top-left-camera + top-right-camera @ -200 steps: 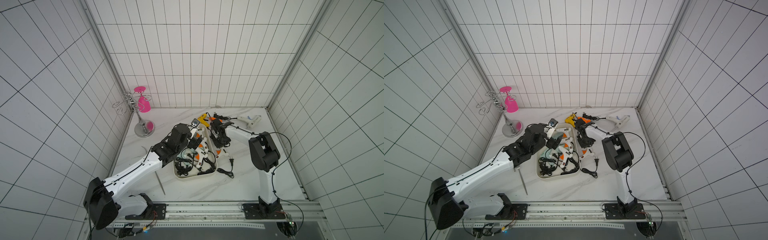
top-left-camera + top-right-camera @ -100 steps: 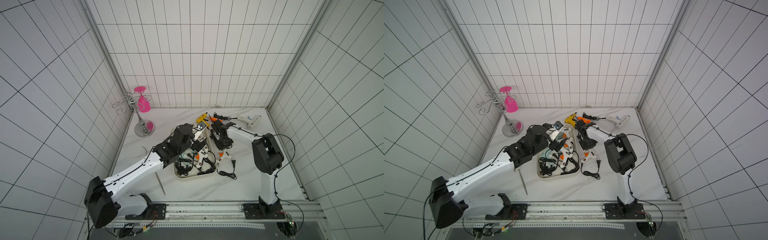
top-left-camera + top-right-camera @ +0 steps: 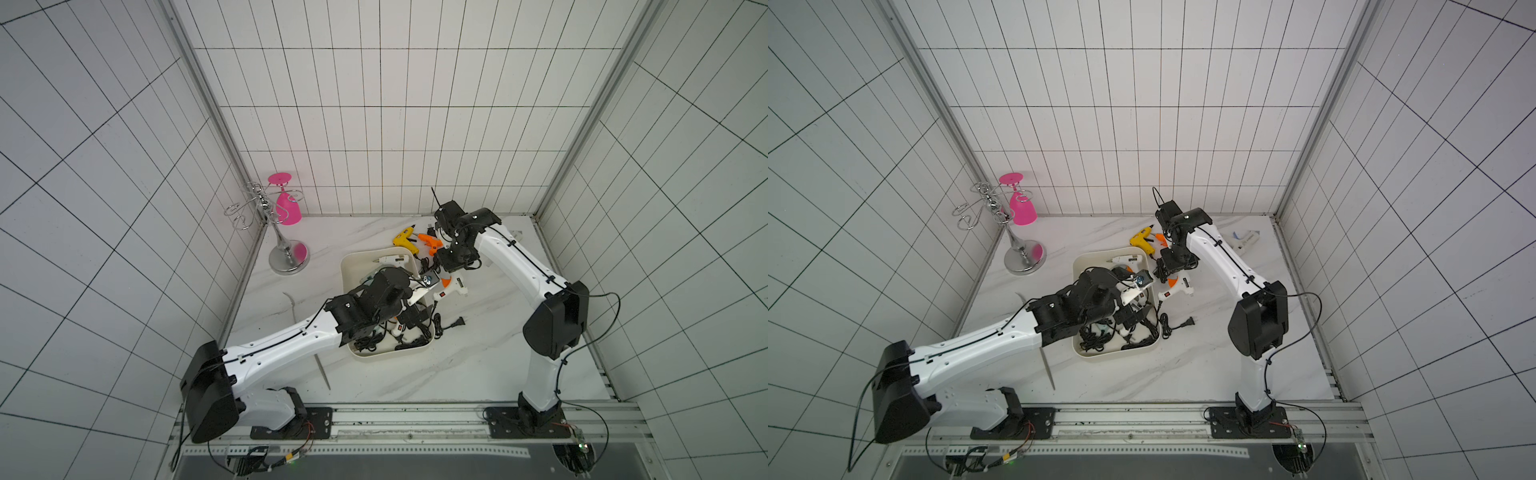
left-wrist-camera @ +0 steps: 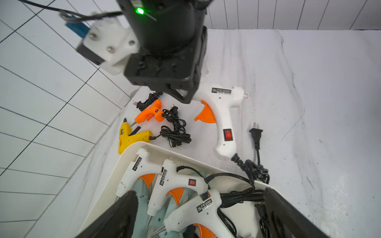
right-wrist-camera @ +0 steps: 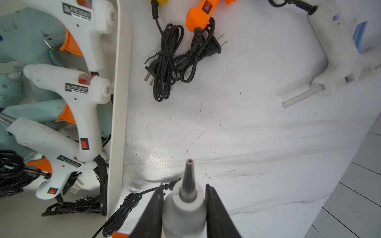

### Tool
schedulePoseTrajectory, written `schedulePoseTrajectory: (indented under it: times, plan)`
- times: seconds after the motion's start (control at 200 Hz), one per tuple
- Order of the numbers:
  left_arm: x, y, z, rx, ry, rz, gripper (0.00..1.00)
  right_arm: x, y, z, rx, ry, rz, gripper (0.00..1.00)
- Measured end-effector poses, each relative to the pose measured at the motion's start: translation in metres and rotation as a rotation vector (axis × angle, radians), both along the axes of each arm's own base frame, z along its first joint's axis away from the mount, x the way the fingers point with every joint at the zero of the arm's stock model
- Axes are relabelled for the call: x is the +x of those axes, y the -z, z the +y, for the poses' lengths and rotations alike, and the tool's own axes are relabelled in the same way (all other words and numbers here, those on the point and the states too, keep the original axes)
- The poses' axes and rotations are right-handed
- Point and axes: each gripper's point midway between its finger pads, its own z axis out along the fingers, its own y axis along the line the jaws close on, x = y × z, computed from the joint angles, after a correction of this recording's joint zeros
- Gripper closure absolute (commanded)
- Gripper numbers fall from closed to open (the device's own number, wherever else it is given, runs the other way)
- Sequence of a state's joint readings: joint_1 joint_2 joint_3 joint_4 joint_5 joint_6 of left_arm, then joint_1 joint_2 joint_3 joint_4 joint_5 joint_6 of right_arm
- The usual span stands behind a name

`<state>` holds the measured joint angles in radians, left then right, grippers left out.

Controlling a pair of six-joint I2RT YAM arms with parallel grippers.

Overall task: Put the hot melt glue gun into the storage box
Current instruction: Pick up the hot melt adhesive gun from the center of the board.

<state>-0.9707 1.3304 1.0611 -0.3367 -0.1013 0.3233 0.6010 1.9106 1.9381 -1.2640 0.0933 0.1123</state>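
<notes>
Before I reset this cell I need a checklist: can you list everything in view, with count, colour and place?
storage box: 1, cream, middle of the table
boxed glue guns: at least 3, white with orange triggers, inside the box
mint-green pieces: count unclear, under those guns
gripped glue gun: 1, white, just outside the box
yellow glue gun: 1, behind the box
orange glue gun: 1, beside the yellow one
blue-trigger glue gun: 1, white, far right corner
glass: 1, pink, hanging on the rack
rack: 1, chrome, far left corner
left gripper: open, over the box
right gripper: shut on the gripped glue gun
</notes>
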Motion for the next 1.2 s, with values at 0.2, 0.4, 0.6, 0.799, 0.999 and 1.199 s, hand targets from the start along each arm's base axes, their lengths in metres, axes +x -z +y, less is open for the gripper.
schedulePoseTrajectory:
  times: [0.2, 0.4, 0.6, 0.799, 0.999, 1.199]
  plan:
    - [-0.01, 0.014, -0.016, 0.032, 0.059, 0.004, 0.06, -0.013, -0.006, 0.001, 0.018, 0.004, 0.056, 1.0]
    - [-0.002, 0.052, -0.029, 0.117, 0.07, 0.029, 0.09, -0.023, -0.004, 0.002, 0.016, -0.001, 0.092, 1.0]
    - [0.015, 0.067, -0.046, 0.179, 0.022, 0.015, 0.17, -0.029, -0.004, 0.006, 0.019, -0.002, 0.107, 1.0]
    - [0.017, 0.059, -0.053, 0.142, 0.018, -0.015, 0.35, -0.033, -0.004, 0.011, 0.028, -0.004, 0.113, 1.0]
    - [0.014, 0.057, -0.058, 0.138, 0.039, -0.028, 0.7, -0.033, -0.007, 0.012, 0.037, 0.002, 0.113, 1.0]
    - [0.014, 0.06, -0.053, 0.154, 0.035, -0.037, 0.82, -0.034, -0.013, 0.012, 0.046, 0.004, 0.11, 1.0]
